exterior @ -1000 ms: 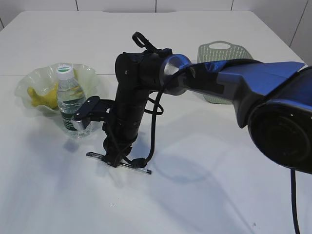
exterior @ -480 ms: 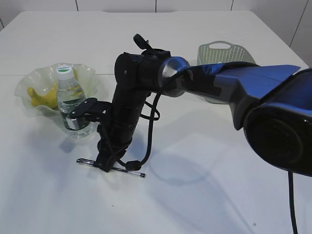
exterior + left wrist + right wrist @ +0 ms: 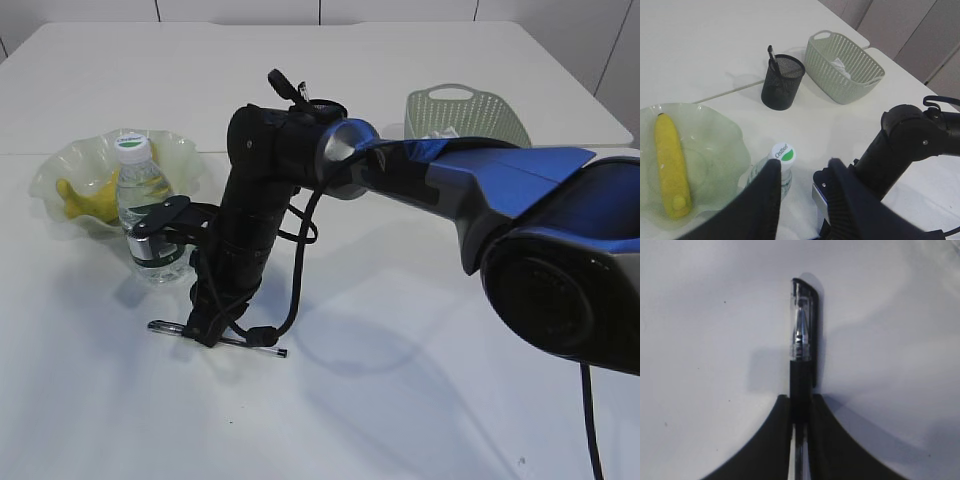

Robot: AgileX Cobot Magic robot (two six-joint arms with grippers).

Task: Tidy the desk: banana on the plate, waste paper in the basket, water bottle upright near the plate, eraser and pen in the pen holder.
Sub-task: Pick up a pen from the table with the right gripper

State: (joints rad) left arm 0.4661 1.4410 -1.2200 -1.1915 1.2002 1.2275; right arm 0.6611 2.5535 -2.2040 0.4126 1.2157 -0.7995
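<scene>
The white table (image 3: 420, 400) carries everything. The blue-and-black right arm (image 3: 470, 190) reaches down at its left side. A pale green wavy glass plate (image 3: 715, 150) holds the yellow banana (image 3: 671, 170). The pale green plastic basket (image 3: 845, 67) contains crumpled white paper (image 3: 840, 65). Beside it stands a black mesh pen holder (image 3: 781, 82). The clear water bottle (image 3: 143, 215) stands upright just beside the plate. The right gripper (image 3: 801, 412) is clamped on the black-and-clear pen (image 3: 802, 330), lying on the table. The left gripper (image 3: 800, 200) hovers well away from the bottle, fingers apart, holding nothing.
</scene>
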